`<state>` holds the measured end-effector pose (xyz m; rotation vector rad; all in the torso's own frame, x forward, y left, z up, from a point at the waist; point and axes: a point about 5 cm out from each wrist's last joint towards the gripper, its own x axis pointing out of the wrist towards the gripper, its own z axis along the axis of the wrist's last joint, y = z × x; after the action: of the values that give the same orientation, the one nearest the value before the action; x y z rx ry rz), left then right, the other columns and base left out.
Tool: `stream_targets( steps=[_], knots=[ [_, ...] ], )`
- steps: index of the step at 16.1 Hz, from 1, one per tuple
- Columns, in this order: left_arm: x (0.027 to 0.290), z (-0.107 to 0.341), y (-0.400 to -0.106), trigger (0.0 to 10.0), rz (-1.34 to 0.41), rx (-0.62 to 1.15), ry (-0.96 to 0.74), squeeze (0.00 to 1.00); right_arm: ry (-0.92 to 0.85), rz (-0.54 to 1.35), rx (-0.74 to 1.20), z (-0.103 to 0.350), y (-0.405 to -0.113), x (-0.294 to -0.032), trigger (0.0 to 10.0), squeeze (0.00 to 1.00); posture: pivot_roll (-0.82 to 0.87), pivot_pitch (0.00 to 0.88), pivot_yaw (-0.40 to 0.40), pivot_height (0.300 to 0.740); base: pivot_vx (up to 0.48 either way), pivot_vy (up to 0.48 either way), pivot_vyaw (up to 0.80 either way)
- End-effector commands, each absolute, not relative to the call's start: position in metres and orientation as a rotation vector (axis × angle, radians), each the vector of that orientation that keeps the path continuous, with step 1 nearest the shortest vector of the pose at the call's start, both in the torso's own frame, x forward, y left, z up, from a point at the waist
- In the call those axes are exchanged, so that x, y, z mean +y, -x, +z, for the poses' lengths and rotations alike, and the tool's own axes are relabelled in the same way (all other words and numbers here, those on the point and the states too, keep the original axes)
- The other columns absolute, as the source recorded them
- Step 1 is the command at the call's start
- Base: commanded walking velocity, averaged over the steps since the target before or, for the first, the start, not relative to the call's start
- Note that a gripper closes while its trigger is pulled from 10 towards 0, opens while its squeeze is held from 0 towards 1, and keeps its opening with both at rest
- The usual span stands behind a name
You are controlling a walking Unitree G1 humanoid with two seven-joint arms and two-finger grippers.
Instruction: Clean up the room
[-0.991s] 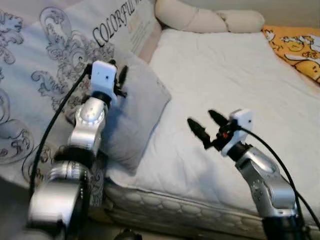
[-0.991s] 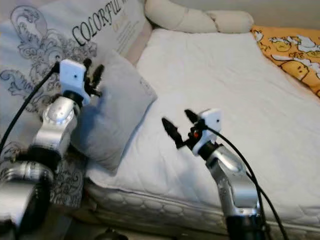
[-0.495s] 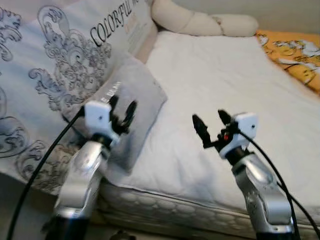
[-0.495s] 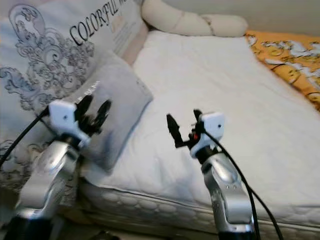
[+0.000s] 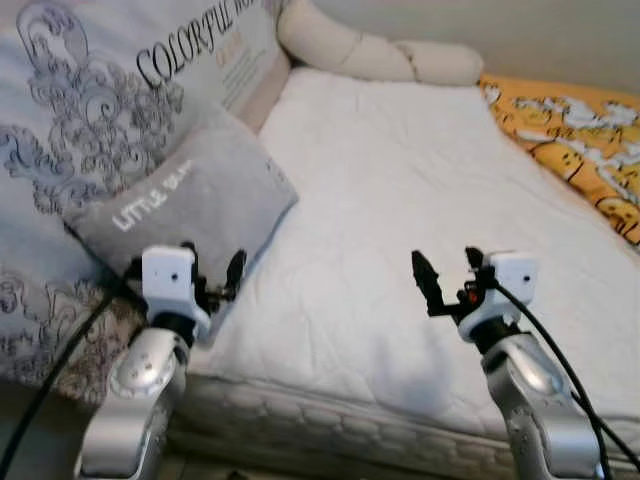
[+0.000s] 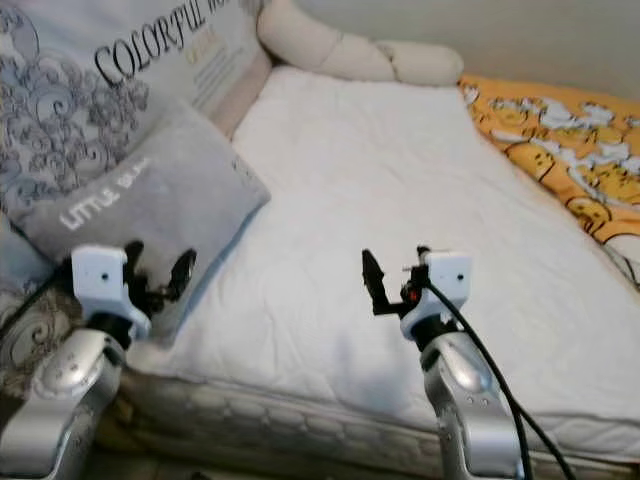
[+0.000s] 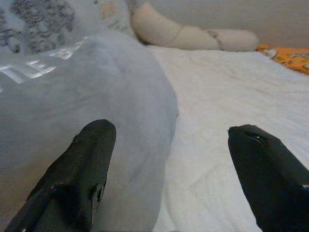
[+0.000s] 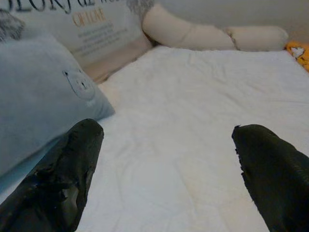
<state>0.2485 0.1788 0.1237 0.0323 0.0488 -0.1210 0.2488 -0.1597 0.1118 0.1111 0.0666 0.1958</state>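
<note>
On the left side of the white quilted mattress (image 5: 400, 200), a large pale quilt printed with grey scrollwork and the word "COLORFUL" (image 5: 90, 110) is heaped up and leans against the bed's edge, and a long cream bolster cushion (image 5: 370, 55) lies across the far end. An orange blanket with yellow cartoon figures (image 5: 570, 135) covers the far right corner. Between the quilt and the open sheet rests the soft grey square pillow with white lettering (image 5: 185, 200), leaning at a slant against the quilt with one corner pointing toward the middle of the bed and its near edge close to the mattress rim. My left gripper (image 5: 212, 280) hangs just in front of that near edge, its two black fingers (image 7: 82, 169) spread wide with nothing between them; from the wrist, the pillow's rounded grey side bulges up right behind one finger. My right gripper (image 5: 446, 274) is held over the bare sheet, well apart from the pillow, its fingers (image 8: 67, 169) likewise spread wide and holding nothing.
</note>
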Motion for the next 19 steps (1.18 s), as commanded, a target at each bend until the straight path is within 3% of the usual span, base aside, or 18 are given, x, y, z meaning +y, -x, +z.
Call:
stream_targets(
  steps=[1,9,19],
  knots=[
    [0.176,0.125,-0.248,10.0,-0.127,0.059,-0.031,1.00,-0.095,0.196,0.058,0.115,-0.249,-0.157,10.0,1.00,-0.06,0.000,-0.033,0.740,0.000,-0.480,0.00],
    [0.171,0.126,-0.258,10.0,-0.127,0.064,-0.063,1.00,-0.101,0.158,0.071,0.109,-0.258,-0.148,10.0,1.00,-0.06,0.000,-0.029,0.740,0.000,-0.480,0.00],
    [0.172,0.123,-0.260,10.0,-0.118,0.076,-0.077,1.00,-0.120,0.115,0.093,0.106,-0.266,-0.157,10.0,1.00,-0.08,0.000,-0.028,0.740,0.000,-0.480,0.00]
  ],
)
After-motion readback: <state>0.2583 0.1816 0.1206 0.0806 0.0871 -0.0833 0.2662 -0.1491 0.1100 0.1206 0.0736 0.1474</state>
